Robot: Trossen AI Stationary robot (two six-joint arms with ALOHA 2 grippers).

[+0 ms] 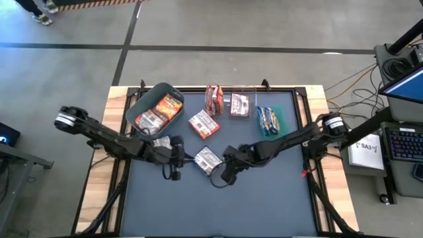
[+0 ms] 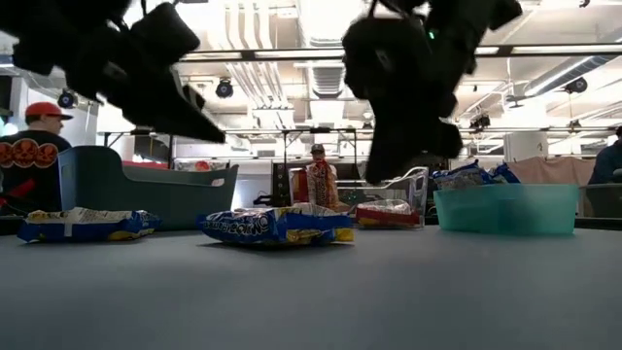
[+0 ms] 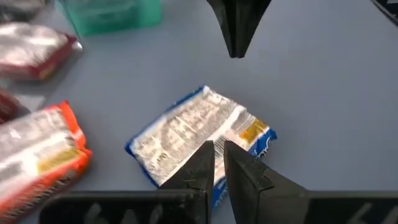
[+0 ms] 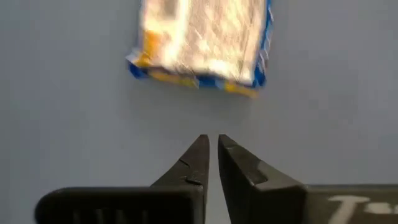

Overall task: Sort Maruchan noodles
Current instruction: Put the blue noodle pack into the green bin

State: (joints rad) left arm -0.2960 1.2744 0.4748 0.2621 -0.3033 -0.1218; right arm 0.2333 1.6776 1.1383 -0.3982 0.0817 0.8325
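Both arms reached in over the dark tabletop (image 1: 218, 205), meeting near its middle; the left end effector (image 1: 177, 158) hung just left of a blue-and-white noodle packet (image 1: 207, 158), its fingers nearly together with a thin gap and nothing between them; the right end effector (image 1: 228, 173) hung just right of that same packet, its fingers likewise almost closed and empty. A second blue-and-white packet (image 1: 162, 142) lay under the left arm, near the grey bin (image 1: 141, 100); that bin, at the rear left, held two orange-red packets (image 1: 158, 111). Another orange-red packet (image 1: 203, 123) lay loose on the tabletop behind the centre; a maroon-and-white packet (image 1: 213, 98) stood beside a clear bin (image 1: 252, 98) holding one more (image 1: 239, 106); the green bin (image 1: 288, 119) at the rear right held blue-and-white packets (image 1: 267, 120). In the low view a person in a red cap (image 2: 39, 146) stood beyond the tabletop.
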